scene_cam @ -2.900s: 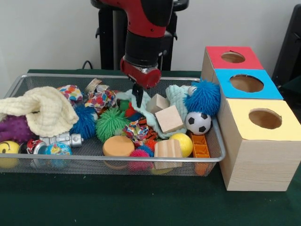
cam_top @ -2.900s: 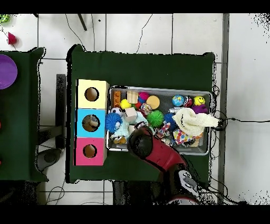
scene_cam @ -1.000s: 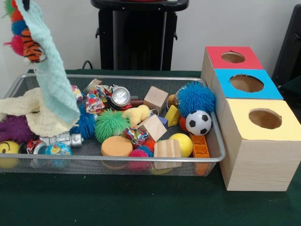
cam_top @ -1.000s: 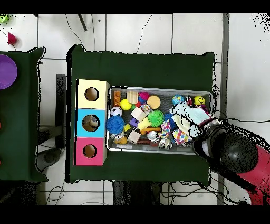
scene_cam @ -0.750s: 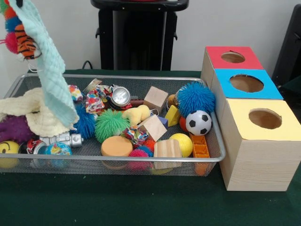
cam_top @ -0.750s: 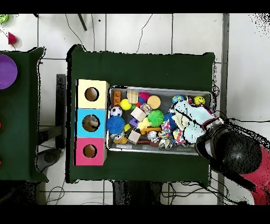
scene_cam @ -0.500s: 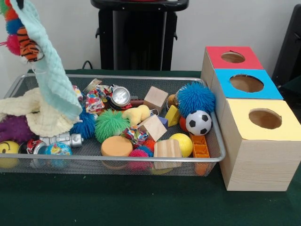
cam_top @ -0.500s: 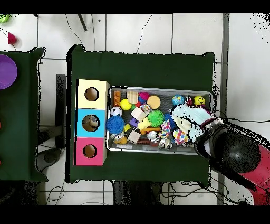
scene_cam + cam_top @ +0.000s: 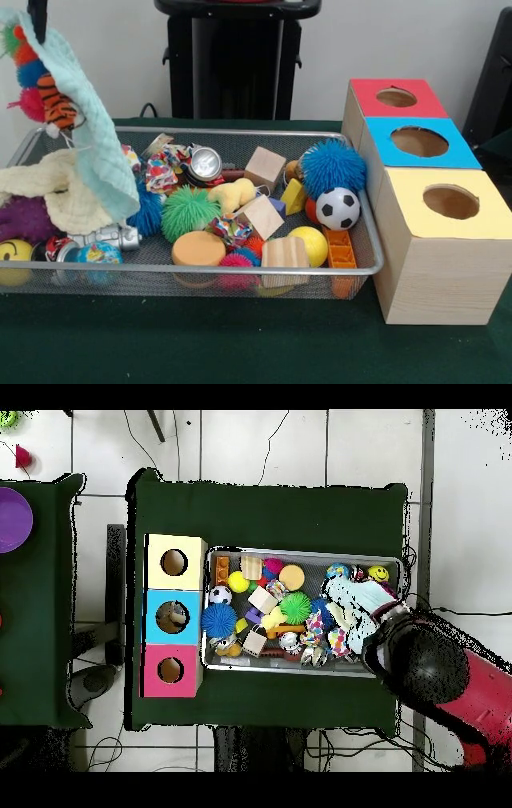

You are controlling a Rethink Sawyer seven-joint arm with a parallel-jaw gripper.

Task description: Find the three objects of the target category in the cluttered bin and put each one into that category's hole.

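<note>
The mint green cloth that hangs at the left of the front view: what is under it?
Under the mint green cloth lies a cream cloth in the wire bin, with a blue spiky ball beside. What the cream cloth covers is hidden.

- The wire bin [image 9: 364,240] is packed almost wall to wall; the mesh floor at its near side, between the silver toy and the orange disc, looks bare.
- A mint cloth [image 9: 96,144] hangs over the bin's end farthest from the boxes, with small toys clinging to it, curtaining the cream cloth [image 9: 68,192] and purple ball [image 9: 24,218] beneath.
- The arm [image 9: 440,679] covers that same end from above.
- The red hole [image 9: 396,97], blue hole [image 9: 419,142] and yellow hole [image 9: 451,202] all lie open from above.
- The blue spiky ball [image 9: 332,166] and soccer ball [image 9: 337,208] crowd the bin wall nearest the boxes, possibly touching it.
- The tabletop [image 9: 200,340] in front of the bin is free.
</note>
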